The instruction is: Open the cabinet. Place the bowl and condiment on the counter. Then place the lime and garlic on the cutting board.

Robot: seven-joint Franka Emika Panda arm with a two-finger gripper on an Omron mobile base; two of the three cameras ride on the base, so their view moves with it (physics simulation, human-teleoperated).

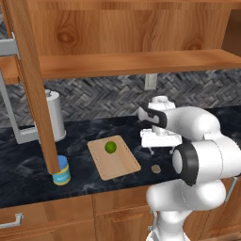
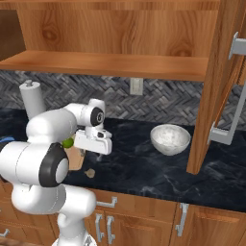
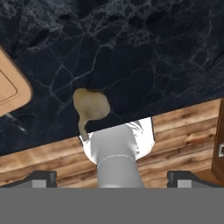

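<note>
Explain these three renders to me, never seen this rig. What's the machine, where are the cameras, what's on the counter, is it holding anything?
It is a white robot arm with dark joints on a drivable base, in a simulated kitchen. Two pictures come from cameras on the base, behind the arm to its left and right. The third comes from a camera on the hand, looking down along the fingers.

The warm brown wooden wall cabinet stands open. On the dark marbled stone counter sit a round grey-white speckled bowl, a small yellow jar with a blue lid, and a flat light-wood cutting board with a small bright green lime on it. A tiny tan garlic lump lies on the counter beside the board, not on it.

The gripper hangs above the garlic, fingers wide open, holding nothing.
</note>
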